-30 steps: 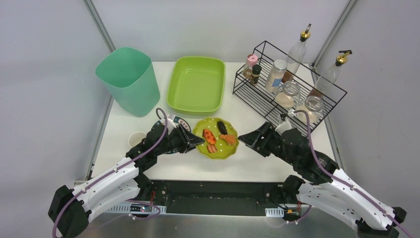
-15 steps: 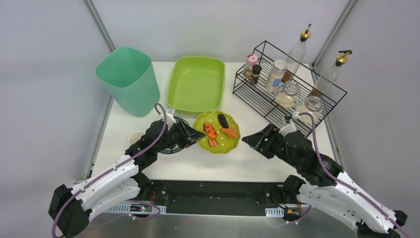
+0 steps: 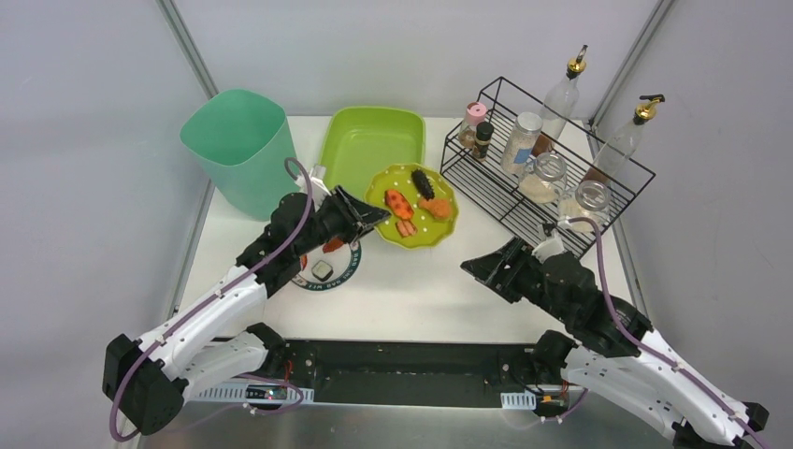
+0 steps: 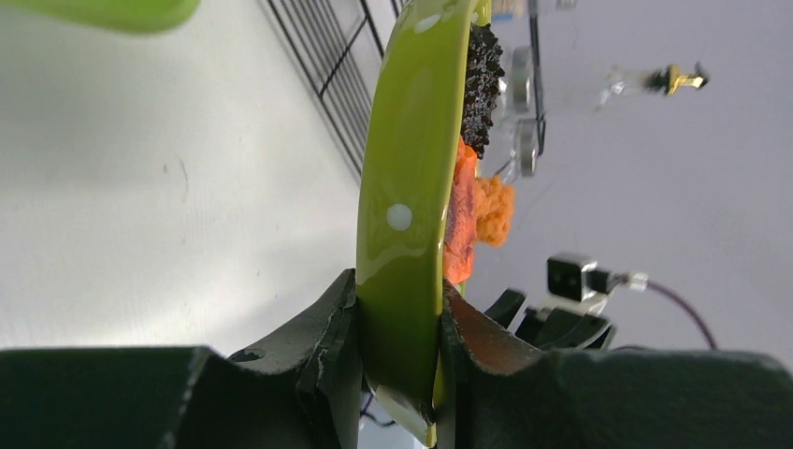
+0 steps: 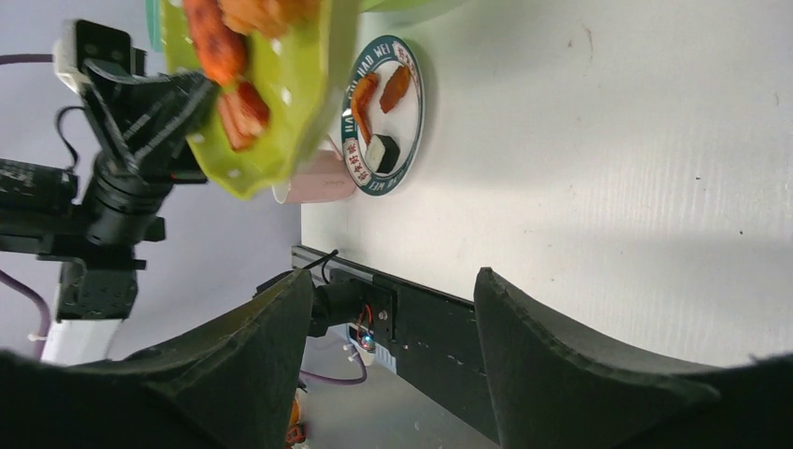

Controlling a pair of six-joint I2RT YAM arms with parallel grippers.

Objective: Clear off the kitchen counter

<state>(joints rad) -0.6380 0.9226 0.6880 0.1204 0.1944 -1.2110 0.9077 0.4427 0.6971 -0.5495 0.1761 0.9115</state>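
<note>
With the left tool [image 4: 397, 367] clamped on the plate [image 3: 418, 208] rim above the worktop [image 3: 421, 292] and the right tool [image 5: 393, 282] apart and empty, carry the plate level so no food [image 3: 400, 203] slides off toward the tub [image 3: 367, 152].

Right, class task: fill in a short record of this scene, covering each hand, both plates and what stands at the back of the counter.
Left hand: shut on the rim of the green plate
Green plate: held off the kitchen counter beside the lime-green tub, food pieces on it
Right hand: open, empty, over the counter's right side
White plate: on the counter under the left arm, a few food pieces on it
Back of counter: mint bin left, tub in the middle, wire rack of bottles and jars right
</note>
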